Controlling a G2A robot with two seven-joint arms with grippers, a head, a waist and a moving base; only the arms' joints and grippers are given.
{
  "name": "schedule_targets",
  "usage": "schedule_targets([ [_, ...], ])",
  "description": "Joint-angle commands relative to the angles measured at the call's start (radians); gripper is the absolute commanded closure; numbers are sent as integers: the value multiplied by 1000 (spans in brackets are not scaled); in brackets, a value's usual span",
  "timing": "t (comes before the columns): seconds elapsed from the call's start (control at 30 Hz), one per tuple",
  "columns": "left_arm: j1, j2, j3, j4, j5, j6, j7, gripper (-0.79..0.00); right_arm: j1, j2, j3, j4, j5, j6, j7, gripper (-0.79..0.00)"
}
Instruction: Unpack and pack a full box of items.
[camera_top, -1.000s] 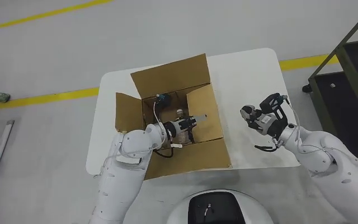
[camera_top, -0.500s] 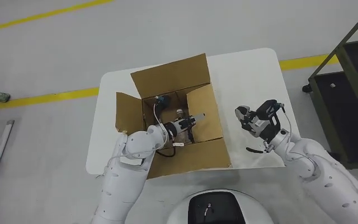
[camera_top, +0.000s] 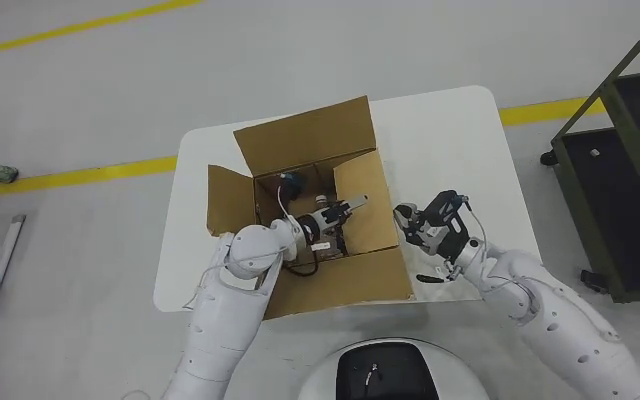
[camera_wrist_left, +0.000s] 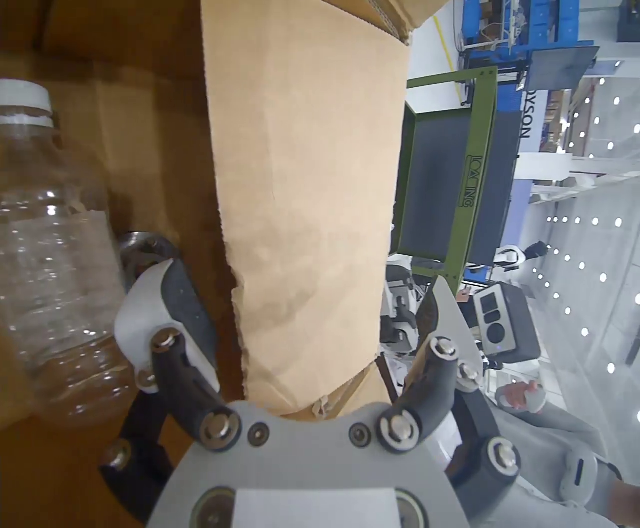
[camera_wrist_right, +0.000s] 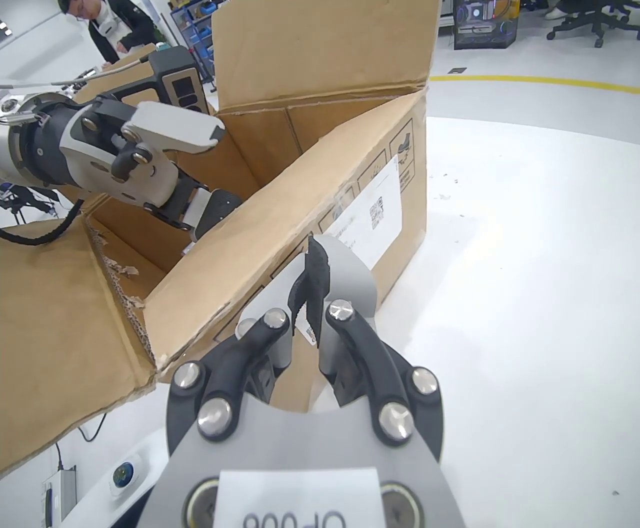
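An open cardboard box (camera_top: 300, 140) stands on the white table (camera_top: 450, 140). My left gripper (camera_top: 345, 207) is inside the box at its right wall and is open. In the left wrist view the left gripper (camera_wrist_left: 295, 280) straddles the right flap (camera_wrist_left: 300, 175), one finger on each side. A clear plastic bottle with a white cap (camera_wrist_left: 45, 250) lies in the box beside the inner finger. My right gripper (camera_top: 410, 222) is just outside the box's right wall, shut and holding nothing. In the right wrist view the right gripper (camera_wrist_right: 315, 255) faces the labelled box wall (camera_wrist_right: 300, 210), with the left gripper (camera_wrist_right: 215, 170) beyond it.
A green cart (camera_top: 600, 150) stands off the table's right edge. Bare table top lies right of the box and behind my right arm. Yellow floor lines (camera_top: 90, 175) run past the table.
My right gripper has moved left across the table to the box's right wall. The left gripper has shifted slightly toward the right flap.
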Motion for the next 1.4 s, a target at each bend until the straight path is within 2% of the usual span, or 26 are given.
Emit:
schedule_targets([
  [0.0,1,-1,-1,-5,-23,-14,5,-785,2,-2,-1,3,3,-6,3,0],
  [0.3,-12,-1,-12,-88,-79,-66,13,-785,-5,-6,27,-10,17,-2,-1,0],
  [0.33,-15,-2,-15,-95,-94,-67,13,-785,-11,-6,37,-16,21,3,-2,-28],
  [0.37,-22,-2,-17,-105,-100,-71,12,-785,-17,-5,52,-23,32,13,-7,-108],
  [0.43,-39,-4,-18,-120,-127,-76,13,-785,-30,-2,87,-39,54,29,-6,-166],
  [0.47,-50,-5,-15,-125,-132,-83,12,-785,-36,0,108,-49,72,36,-7,-317],
  [0.5,-59,-7,-9,-126,-140,-90,12,-785,-46,1,127,-57,105,40,-3,-643],
  [0.57,-81,-11,10,-114,-153,-112,8,-785,-57,3,173,-73,189,52,13,-785],
  [0.83,-179,-43,136,-19,-199,-205,22,-785,-66,13,342,-100,576,28,164,-785],
  [0.9,-199,-52,167,4,-208,-221,21,-785,-64,18,369,-97,565,45,193,-785],
  [1.17,-240,-77,245,60,-237,-259,7,-785,-70,16,373,-104,570,52,171,-785],
  [1.37,-247,-84,258,80,-253,-265,-1,-785,-58,3,383,-91,804,127,161,-785],
])
